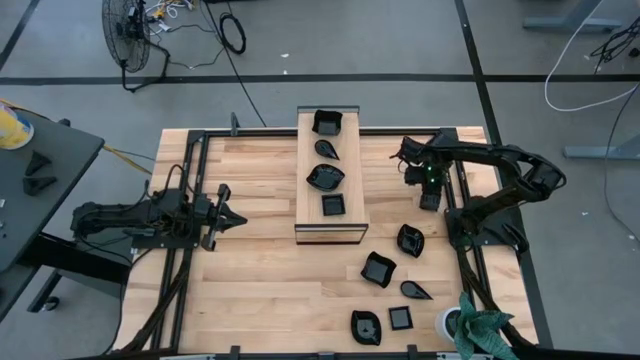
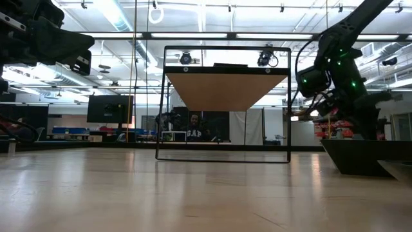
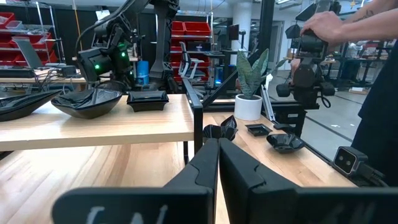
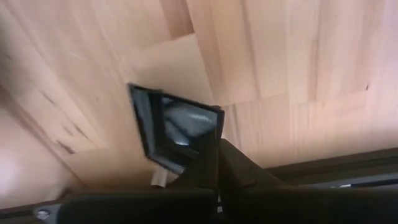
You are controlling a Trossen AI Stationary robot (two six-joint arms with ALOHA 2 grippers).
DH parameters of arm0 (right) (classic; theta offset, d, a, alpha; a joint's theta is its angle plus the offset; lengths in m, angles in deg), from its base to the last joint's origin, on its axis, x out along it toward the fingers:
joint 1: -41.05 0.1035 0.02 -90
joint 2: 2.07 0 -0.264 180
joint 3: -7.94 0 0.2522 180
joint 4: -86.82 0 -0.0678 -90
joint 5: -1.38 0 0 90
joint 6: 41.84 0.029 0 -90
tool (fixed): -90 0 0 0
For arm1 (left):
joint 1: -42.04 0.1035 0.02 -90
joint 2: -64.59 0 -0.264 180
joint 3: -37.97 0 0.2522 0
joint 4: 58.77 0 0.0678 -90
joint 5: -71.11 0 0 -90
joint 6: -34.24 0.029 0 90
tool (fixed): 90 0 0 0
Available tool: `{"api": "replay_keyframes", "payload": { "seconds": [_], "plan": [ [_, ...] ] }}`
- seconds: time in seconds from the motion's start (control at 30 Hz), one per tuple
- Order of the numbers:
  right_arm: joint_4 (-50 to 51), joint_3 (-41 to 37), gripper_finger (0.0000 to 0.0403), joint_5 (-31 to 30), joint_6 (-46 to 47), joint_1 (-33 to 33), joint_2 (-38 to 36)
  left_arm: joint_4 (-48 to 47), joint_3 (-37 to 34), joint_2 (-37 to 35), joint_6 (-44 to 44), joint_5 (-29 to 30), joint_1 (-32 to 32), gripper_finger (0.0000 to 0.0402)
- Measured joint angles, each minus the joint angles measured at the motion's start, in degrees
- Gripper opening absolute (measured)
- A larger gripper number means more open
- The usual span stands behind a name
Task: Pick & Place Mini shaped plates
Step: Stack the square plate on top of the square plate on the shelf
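Observation:
Four mini shaped plates lie on the raised wooden board [image 1: 300, 185] at the table's middle, among them a square one [image 1: 333, 205]. Several more rest on the table at the near right, such as a square one [image 1: 378, 269] and a leaf-shaped one [image 1: 416, 290]. My right gripper [image 4: 217, 146] points steeply down at the far right of the table, shut on a small square black plate [image 4: 177, 134], also seen from above [image 1: 429, 199]. My left gripper [image 3: 219, 155] waits shut at the table's left [image 1: 225, 215], pointing level. My right gripper pinches the square plate's rim [image 4: 210, 140] at one edge between its two fingers, coming from above and pointing steeply down. The plate hangs tilted below the fingers, clear of the wooden table top.
A white pot with a green plant [image 1: 468, 325] stands at the near right corner. Black frame rails [image 1: 460, 215] run along the right and left sides. A person's hand [image 3: 323, 25] holds equipment beyond the near edge. Bare wood lies left of the board.

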Motion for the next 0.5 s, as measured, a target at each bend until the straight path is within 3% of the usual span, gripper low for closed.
{"api": "replay_keyframes", "payload": {
  "seconds": [0.5],
  "plan": [
    [4.7, 8.72, 0.0, 2.46, 0.55, 0.01, -0.02, 0.0, 0.0, 0.0, 0.01, 0.0, -0.02, 0.0018]
  ]
}}
